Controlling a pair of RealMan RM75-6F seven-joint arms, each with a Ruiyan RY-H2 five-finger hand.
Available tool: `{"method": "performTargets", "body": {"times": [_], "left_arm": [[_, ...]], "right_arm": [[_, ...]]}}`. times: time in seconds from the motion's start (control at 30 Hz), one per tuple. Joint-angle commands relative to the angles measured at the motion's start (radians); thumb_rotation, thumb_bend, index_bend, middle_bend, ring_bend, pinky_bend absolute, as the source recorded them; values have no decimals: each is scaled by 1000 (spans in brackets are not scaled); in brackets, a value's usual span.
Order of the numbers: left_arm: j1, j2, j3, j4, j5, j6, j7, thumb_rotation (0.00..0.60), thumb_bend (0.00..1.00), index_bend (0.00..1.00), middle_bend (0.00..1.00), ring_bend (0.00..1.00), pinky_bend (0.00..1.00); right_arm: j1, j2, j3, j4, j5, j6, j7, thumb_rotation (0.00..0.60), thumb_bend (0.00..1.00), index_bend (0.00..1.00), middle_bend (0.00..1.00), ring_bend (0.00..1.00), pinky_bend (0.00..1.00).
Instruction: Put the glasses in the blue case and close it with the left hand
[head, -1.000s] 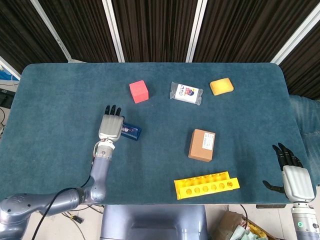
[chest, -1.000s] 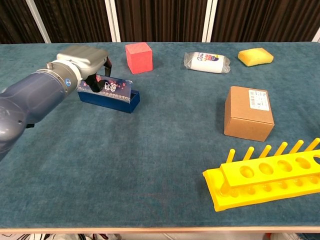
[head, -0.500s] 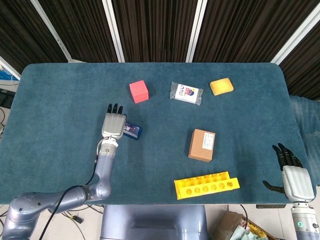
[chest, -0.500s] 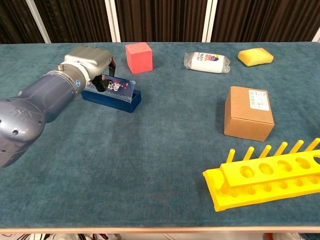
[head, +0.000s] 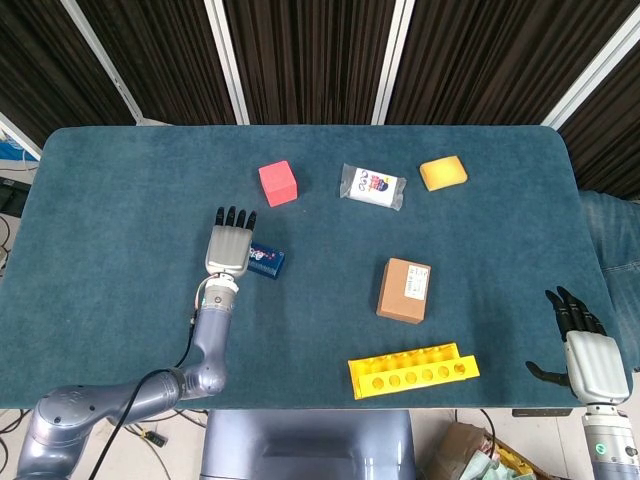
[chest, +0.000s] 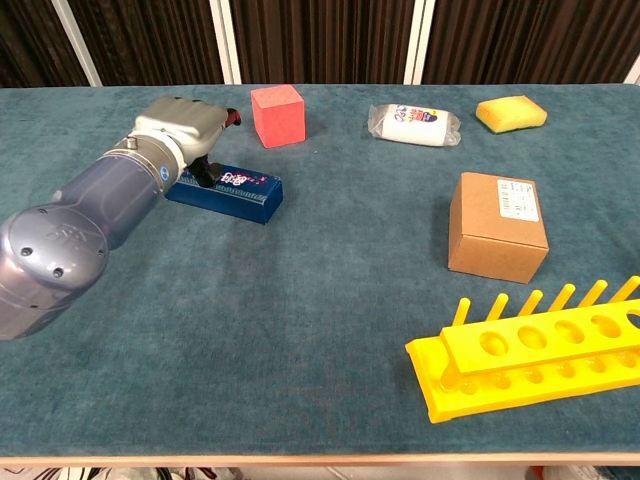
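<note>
The blue case (head: 266, 261) (chest: 236, 190) lies on the teal table (head: 120, 200), left of centre, with its patterned lid down flat. My left hand (head: 229, 246) (chest: 182, 130) rests palm-down over the case's left end; its dark fingers (head: 232, 216) stretch out past the case and touch the lid. No glasses show in either view. My right hand (head: 590, 361) hangs off the table's near right corner with its fingers spread and nothing in it. The chest view does not show it.
A red cube (head: 277, 183) (chest: 277, 115) stands just beyond the case. Further right are a white packet (head: 371, 186) (chest: 413, 124) and a yellow sponge (head: 443, 172) (chest: 511, 113). A cardboard box (head: 404, 290) (chest: 497, 225) and a yellow rack (head: 413, 370) (chest: 530, 360) sit front right.
The case's lid stood raised and has come down flat under my left hand, which slid a little to the right over it. The right hand has not moved.
</note>
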Motion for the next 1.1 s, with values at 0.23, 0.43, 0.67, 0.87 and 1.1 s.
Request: {"method": "performTargets", "body": {"times": [0.23,0.43,0.67,0.87,1.1], "left_arm": [[5,26,-8,-47,20,16,-16,600,442,0,56,1,39],[56,145,-4,-227,40,61,-24,600,406,6,16,0,0],[196,425,44,-585,58,116,-60,600,386,22,0,0,0],[342,674,138,-864,137,144,-170,600,385,22,0,0,0],[501,862,254,-1020,378,221,-369,600,383,22,0,0,0]], "right_arm": [[0,1,0,-2,0,0,2,600,113,0,0,91,187],[1,2,1,-2,0,-1,4,600,113,0,0,90,187],[1,-3,0,9,-17,11,-1,600,113,0,0,91,187],[3,-14,0,31,-55,34,1,600,113,0,0,88,187],[4,-28,-4,62,-92,58,5,600,114,0,0,86,187]]}}
